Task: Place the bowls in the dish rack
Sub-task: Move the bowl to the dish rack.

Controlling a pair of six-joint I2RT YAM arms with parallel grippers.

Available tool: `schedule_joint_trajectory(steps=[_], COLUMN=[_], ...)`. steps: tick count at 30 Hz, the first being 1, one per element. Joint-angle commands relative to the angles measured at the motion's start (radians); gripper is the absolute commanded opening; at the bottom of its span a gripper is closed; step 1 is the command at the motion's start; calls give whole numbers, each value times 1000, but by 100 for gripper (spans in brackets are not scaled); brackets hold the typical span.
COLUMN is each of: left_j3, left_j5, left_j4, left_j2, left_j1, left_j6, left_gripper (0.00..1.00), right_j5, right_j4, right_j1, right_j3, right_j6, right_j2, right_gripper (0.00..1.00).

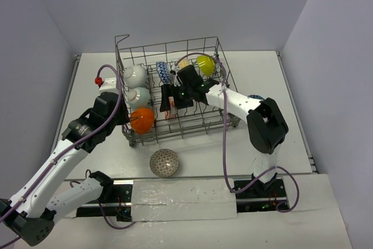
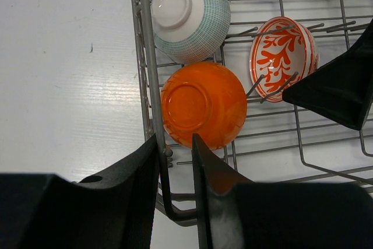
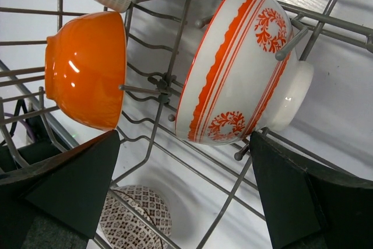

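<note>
grey patterned bowl (image 1: pixel 164 162) on bench (image 1: pixel 262 68) by dish rack (image 1: pixel 169 44) | likely stiff, slick, breakable; pinch rim | left end effector (image 2: pixel 175 141) part-released, empty | right end effector (image 3: pixel 185 135) released wide, flanking red-white bowl (image 3: pixel 233 68)

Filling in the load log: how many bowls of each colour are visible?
Orange bowl: 1
Lime bowl: 1
Pale yellow bowl: 1
White bowl: 1
Green-white bowl: 1
Blue-white bowl: 1
Red-white bowl: 1
Grey bowl: 1
Total: 8
A dark-blue sliver behind the right arm may be a ninth.
</note>
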Motion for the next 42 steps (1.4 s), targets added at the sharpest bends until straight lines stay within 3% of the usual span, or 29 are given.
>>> schedule_joint_trajectory(steps=[1,22,42], left_j3=[12,-1,-3], left_j5=[87,102,98], left_j4=[-18,10,11], left_j2=[-19,-59,-73], left_j1=[-15,-38,-59], left_j6=[13,21,19], left_gripper=[32,32,32], right_j5=[43,264,298], right_j4=[-12,-102,-81], right_j1=[11,63,63], right_j3=[65,128,109], right_j6=[11,35,55], right_j2=[6,31,49], right_gripper=[100,100,100])
